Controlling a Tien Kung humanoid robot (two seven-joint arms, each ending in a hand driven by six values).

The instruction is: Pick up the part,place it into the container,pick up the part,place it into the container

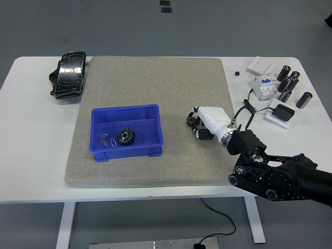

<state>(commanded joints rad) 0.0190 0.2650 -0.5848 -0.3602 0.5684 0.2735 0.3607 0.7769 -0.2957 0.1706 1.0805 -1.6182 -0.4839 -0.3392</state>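
A blue container (127, 130) stands on the grey mat (150, 93), left of centre. A black gear (126, 136) and some small metal bits (106, 140) lie inside it. My right hand (197, 125), white with black fingers, is just right of the container, low over the mat. Its fingers are curled around a small dark part that they mostly hide. My left arm is out of view.
A black wrapped object (68, 75) lies at the table's far left. At the far right are a white circuit breaker (262, 84), several black cylinders (290, 83), a black adapter with its cable (282, 112) and a white switch plate (260, 65).
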